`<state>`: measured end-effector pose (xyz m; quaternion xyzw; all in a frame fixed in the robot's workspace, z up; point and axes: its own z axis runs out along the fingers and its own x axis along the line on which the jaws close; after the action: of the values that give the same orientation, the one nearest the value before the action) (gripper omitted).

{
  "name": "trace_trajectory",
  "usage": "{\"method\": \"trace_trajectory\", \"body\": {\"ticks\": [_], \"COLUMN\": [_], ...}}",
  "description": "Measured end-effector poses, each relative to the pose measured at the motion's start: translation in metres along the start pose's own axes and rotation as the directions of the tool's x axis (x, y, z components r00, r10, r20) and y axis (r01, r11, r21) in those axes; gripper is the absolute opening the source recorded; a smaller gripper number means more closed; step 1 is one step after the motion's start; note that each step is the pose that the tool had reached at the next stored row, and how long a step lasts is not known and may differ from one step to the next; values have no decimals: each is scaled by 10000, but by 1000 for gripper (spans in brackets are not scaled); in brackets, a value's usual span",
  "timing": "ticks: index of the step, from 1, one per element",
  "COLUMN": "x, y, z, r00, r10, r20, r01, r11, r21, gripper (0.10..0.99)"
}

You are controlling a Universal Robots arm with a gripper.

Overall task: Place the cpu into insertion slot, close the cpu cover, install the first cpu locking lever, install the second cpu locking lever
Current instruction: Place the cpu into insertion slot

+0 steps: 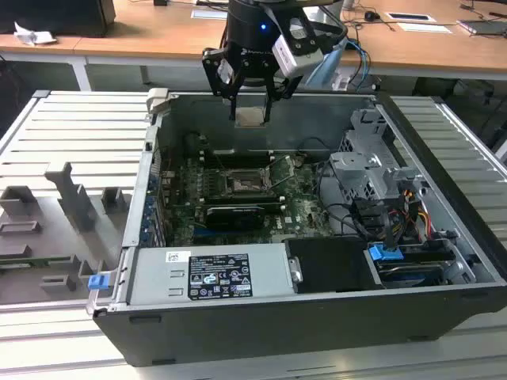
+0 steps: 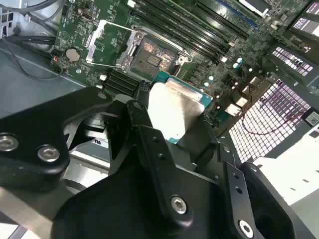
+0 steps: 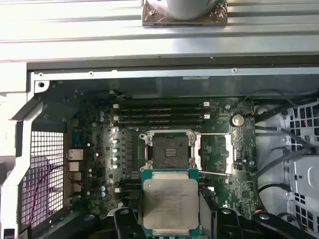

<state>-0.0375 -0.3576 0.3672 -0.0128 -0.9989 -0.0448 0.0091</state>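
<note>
My gripper [image 1: 250, 111] hangs above the back of the open computer case and is shut on the cpu [image 1: 250, 117], a small square chip with a dull metal face and a green rim. In both wrist views the cpu [image 3: 170, 201] [image 2: 174, 107] sits between the black fingers [image 3: 127, 224], held apart from and above the motherboard. The insertion slot [image 3: 171, 149] [image 2: 155, 59] [image 1: 242, 184] lies bare, its dark contact field showing. The cpu cover [image 3: 229, 154] [image 2: 92, 42] is flipped open beside the slot. Two thin locking levers [image 3: 213, 134] stand swung away along the cover's sides.
Memory slots [image 3: 159, 112] run just beyond the socket. A grey power supply [image 1: 210, 273] fills the case's near side and a drive cage with cables [image 1: 372, 170] stands at the exterior view's right. Grey fixture blocks [image 1: 71, 198] sit on the ribbed table outside the case.
</note>
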Motion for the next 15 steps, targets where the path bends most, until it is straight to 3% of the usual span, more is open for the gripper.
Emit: {"method": "trace_trajectory", "body": {"ticks": [11,15], "x": [0,-1], "y": [-3,-3], "z": [12,15], "r00": [9991,9958], "r10": [416,909], "r20": [37,81], "r01": [-416,-909], "r11": [9991,9959], "r21": [-8,-21], "gripper": [537,537]}}
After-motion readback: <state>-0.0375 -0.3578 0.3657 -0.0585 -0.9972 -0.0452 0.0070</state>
